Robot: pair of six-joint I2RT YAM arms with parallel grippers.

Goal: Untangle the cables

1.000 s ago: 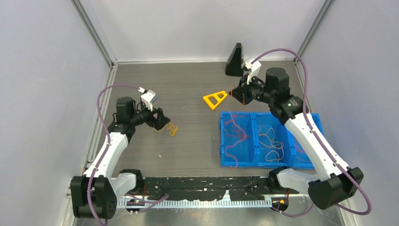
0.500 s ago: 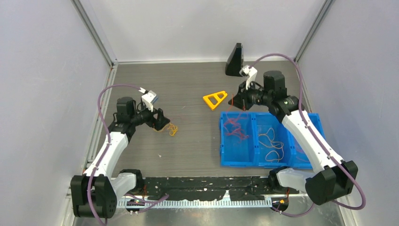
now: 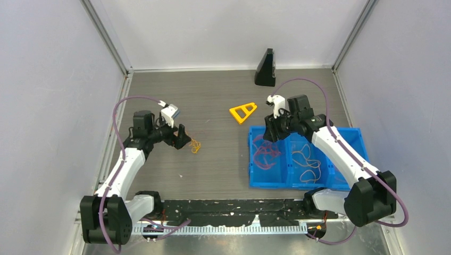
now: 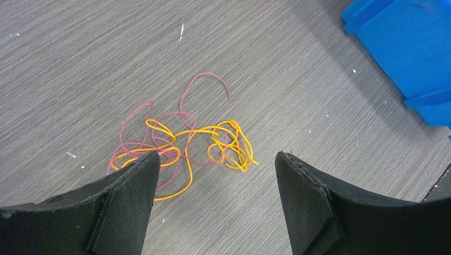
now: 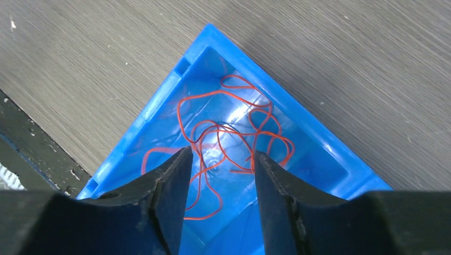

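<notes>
On the tabletop (image 4: 80,53), the orange-and-red cable tangle (image 4: 181,143) is framed by the wide-open, empty left gripper (image 4: 217,156), a one-strand pinch being judged next, while the half-open, empty right gripper (image 5: 222,154) is held above the blue bin (image 5: 159,101) and its red cables (image 5: 228,133).

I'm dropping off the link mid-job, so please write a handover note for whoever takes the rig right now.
Left claw: open, holding nothing, hovering right over the tangle on the table.
Right claw: open, holding nothing, above the left compartment of the blue bin.
Done: red cables lie loose in that left compartment; an orange cable lies in the middle one. The right compartment is largely hidden by the arm.
Left: the tangle has yellow-orange and pinkish-red strands looped through each other; they are not yet separated or binned.
</notes>
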